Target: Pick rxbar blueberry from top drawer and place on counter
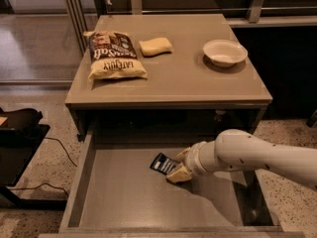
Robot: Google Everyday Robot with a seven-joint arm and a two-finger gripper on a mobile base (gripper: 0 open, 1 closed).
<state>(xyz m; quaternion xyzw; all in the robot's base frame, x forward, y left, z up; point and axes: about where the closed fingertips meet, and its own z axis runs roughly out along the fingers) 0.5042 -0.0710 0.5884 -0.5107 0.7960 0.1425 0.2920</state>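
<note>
The top drawer [124,197] stands pulled open nearest the camera; the white arm [252,155] reaches in from 3 o'clock; its tool [179,165] sits low over the drawer floor, right of centre; the rxbar blueberry [162,163] lies at the tool's 9 o'clock, touching its tip; whether the tool is closed on the bar I cannot tell. Beyond, the tabletop [183,78] carries 3 things: a chip bag [115,54] at 10 o'clock, a yellow sponge [155,46] at 12, a white bowl [225,52] at 2.

Counter [183,81] carries chip bag [115,55], sponge [155,46], bowl [225,52]; gripper [177,165] down in top drawer [124,202].
</note>
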